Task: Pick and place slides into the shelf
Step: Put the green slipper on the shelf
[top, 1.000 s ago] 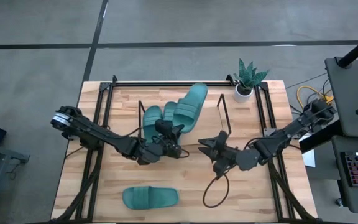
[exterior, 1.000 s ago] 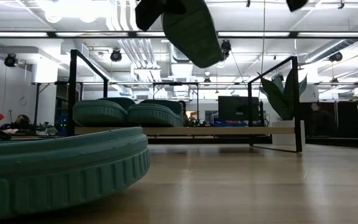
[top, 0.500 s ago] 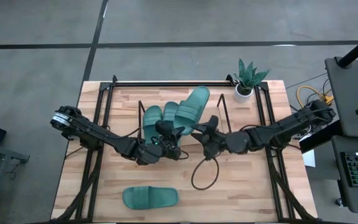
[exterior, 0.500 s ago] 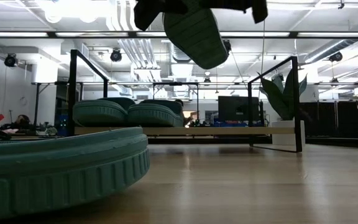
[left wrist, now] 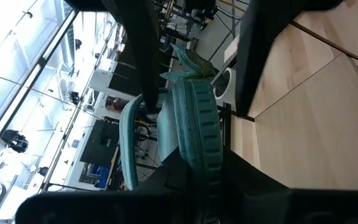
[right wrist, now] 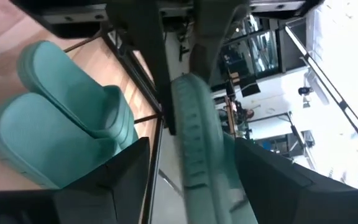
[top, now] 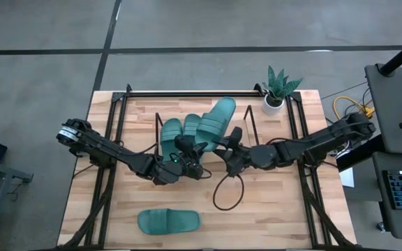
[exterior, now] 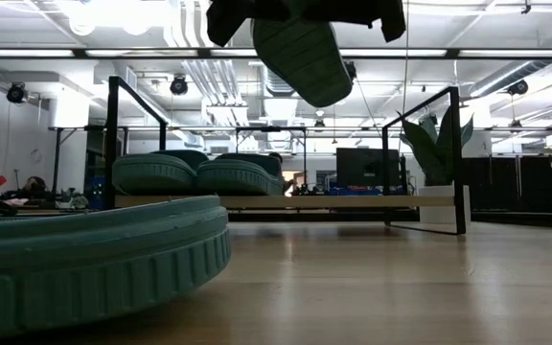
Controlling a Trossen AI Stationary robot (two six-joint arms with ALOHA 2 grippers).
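The right gripper [top: 227, 144] has swung in, jaws apart around the lifted slide [top: 215, 120] the left gripper [top: 187, 150] clamps: handover or joint placement onto the shelf [top: 250, 120] looks next.

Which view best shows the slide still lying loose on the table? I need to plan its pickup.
The high view: the loose slide shows whole, near the table's front edge. The low view shows only its sole edge; neither wrist view shows it.

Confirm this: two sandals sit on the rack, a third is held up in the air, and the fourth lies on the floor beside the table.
Not quite. The fourth sandal lies on the table, near its front edge, not on the floor; the high view shows it. The rest holds: two sandals on the rack, and a third sandal up in the air.
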